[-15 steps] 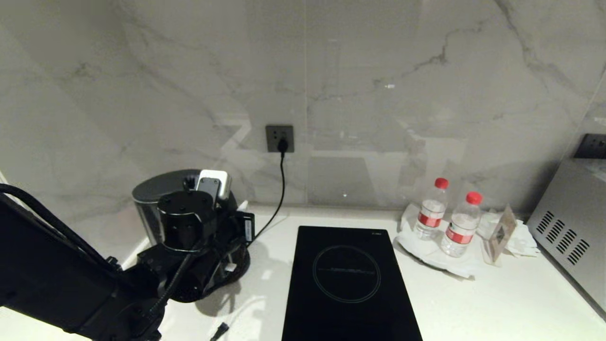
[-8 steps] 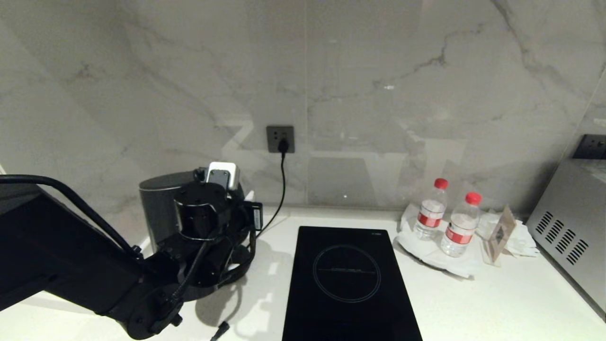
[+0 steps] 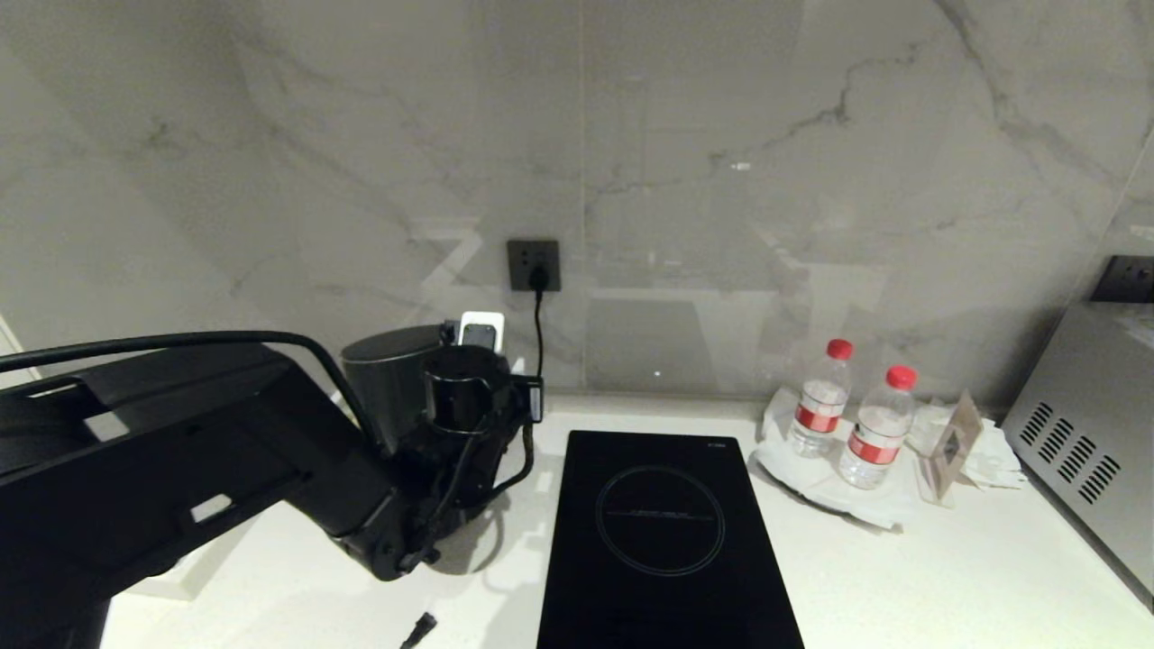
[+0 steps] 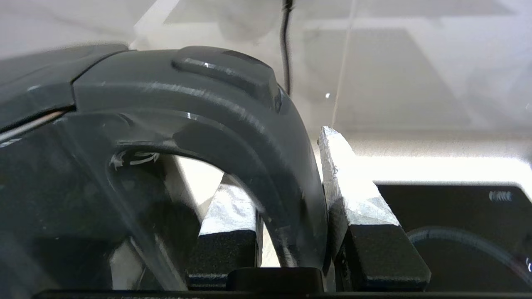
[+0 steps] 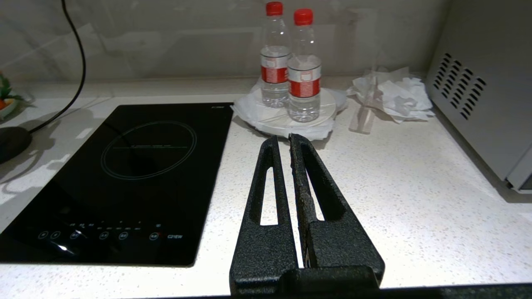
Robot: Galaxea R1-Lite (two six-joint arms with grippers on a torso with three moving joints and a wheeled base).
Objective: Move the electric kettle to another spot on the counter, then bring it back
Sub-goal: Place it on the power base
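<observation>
Looking down from the head view, you see your left arm stretched across the left of the worktop (image 3: 902, 577), its wrist hiding most of the electric kettle (image 3: 389, 383), which stands near the back wall just left of the induction hob (image 3: 663, 541) and below the wall socket (image 3: 533, 264). From here you cannot make out the fingers at all, and you cannot tell whether the kettle's bottom touches the worktop. The left wrist view fills that in: the left gripper (image 4: 286, 195) is clamped on the kettle's loop handle (image 4: 266, 149), one taped finger (image 4: 347, 182) outside the loop and the other inside it, both pressed against the dark band. That same view shows the lid's raised tab close up, the power cord (image 4: 285, 45) hanging down the wall behind, and a corner of the hob beyond the outer finger. Your right gripper (image 5: 286, 143) does not appear in the head view; its own camera shows the two fingers closed together with nothing between them, hovering over the speckled worktop to the right of the hob. Ahead of it stand two water bottles (image 5: 305, 66) with red caps on a white plate, crumpled white paper just beside them, and a metal appliance (image 5: 482, 83) with vent slots at the far right.
</observation>
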